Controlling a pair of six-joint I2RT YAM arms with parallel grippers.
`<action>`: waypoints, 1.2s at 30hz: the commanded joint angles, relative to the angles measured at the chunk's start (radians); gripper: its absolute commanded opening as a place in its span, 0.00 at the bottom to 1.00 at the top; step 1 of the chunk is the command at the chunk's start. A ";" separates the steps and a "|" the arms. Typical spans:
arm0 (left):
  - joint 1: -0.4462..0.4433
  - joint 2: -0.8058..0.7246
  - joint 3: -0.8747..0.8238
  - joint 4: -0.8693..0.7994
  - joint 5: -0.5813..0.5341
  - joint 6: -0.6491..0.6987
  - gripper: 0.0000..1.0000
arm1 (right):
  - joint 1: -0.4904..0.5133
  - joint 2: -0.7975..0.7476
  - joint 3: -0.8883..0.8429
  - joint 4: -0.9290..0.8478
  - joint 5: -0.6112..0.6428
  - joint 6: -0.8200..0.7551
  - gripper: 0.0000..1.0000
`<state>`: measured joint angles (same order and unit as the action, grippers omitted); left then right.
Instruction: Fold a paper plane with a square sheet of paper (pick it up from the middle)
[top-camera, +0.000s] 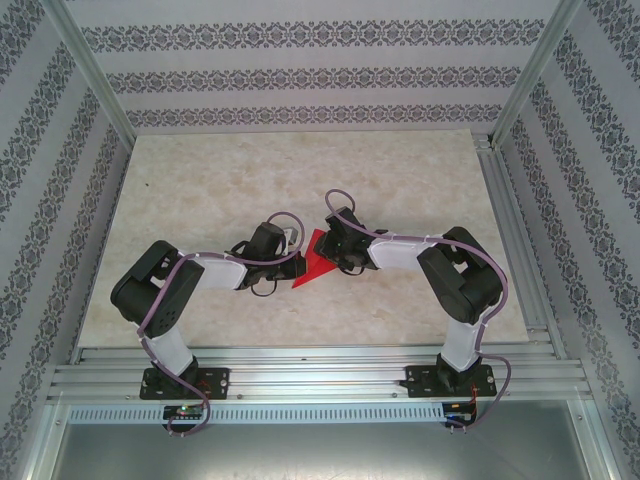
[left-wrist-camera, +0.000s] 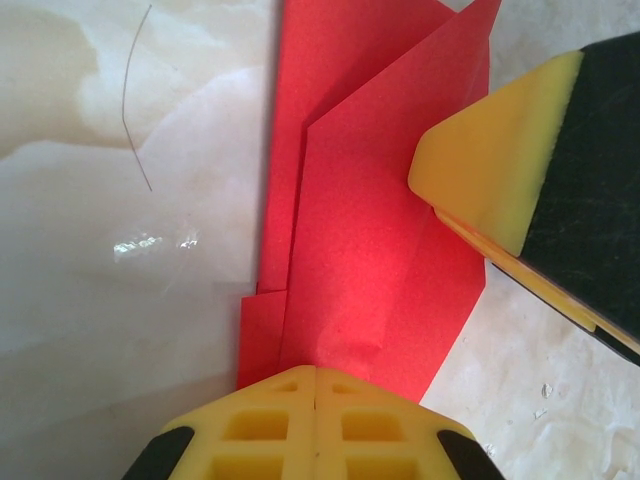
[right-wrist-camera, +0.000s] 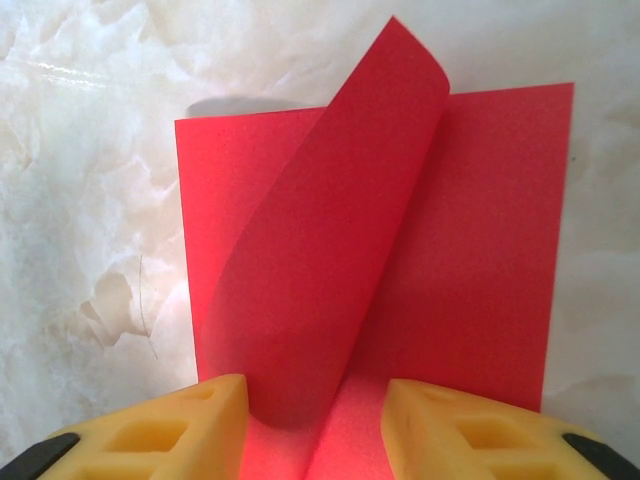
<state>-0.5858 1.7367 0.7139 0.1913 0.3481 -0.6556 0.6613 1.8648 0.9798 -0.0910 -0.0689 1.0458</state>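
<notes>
Top view: two arms reach in over a pale marble-patterned surface (top-camera: 250, 170) and meet at its centre. Between them lies the red sheet of paper (top-camera: 315, 265), showing here as a small triangle with its tip toward 7 o'clock. The left gripper (top-camera: 293, 260) comes at it from 9 o'clock, the right gripper (top-camera: 335, 255) from 3 o'clock. Both are right against the paper.

Left wrist view: the left gripper (left-wrist-camera: 315, 375) sits at 6 o'clock with its yellow fingers closed tight together. The paper (left-wrist-camera: 370, 230) runs straight up from their tips toward 12 o'clock, and they appear to pinch its near edge. The paper lies in overlapping layers with straight creases. At 2 o'clock, a yellow fingertip (left-wrist-camera: 490, 150) of the other gripper touches the paper's edge.

Right wrist view: the right gripper (right-wrist-camera: 315, 400) is at 6 o'clock, its two fingers spread apart, with the paper (right-wrist-camera: 480, 250) lying flat between them. A flap curls up loosely toward 12 o'clock, not pressed down.

Judging from this, the first folds are in place but the work is at an early-to-middle stage. There is no narrow pointed dart yet. The loose flap needs creasing flat, and the nose and wing folds remain.
</notes>
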 joint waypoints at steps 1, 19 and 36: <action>-0.011 0.006 0.015 -0.052 -0.035 0.024 0.06 | 0.001 0.146 -0.065 -0.189 0.080 -0.018 0.45; -0.012 -0.001 0.023 -0.090 -0.054 0.032 0.05 | 0.015 0.188 -0.023 -0.235 0.101 -0.041 0.48; -0.005 -0.086 -0.002 0.056 0.033 -0.039 0.12 | 0.021 0.207 -0.024 -0.235 0.105 -0.043 0.48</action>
<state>-0.5858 1.6398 0.7246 0.1822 0.3470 -0.6701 0.6807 1.9091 1.0451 -0.1349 -0.0223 1.0191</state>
